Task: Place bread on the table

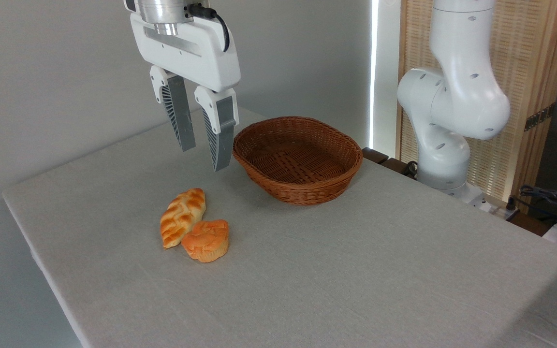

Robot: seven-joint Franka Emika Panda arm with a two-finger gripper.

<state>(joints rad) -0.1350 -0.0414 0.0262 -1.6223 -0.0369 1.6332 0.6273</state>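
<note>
One table (356, 270), covered in light grey woven cloth, fills most of the frame and carries every loose item. The white Franka arm (452, 96) stands at the upper right, off the table's far edge, which leaves the cloth surface free as a work area. The brown oval wicker basket (298, 159) sits at upper centre and holds nothing visible; its empty interior suggests it serves as the destination container for the task. The gripper (202, 145) hangs at upper left centre, well above the cloth, fingers pointing down and spread apart with nothing between them. This posture is consistent with a grasp not yet made. The bread (182, 216), a braided golden-brown loaf, lies flat on the cloth at left centre, below the gripper. A round orange muffin (206, 240) rests touching the loaf's lower right end. Judged from this layout, the placement requirement appears not yet met.
</note>
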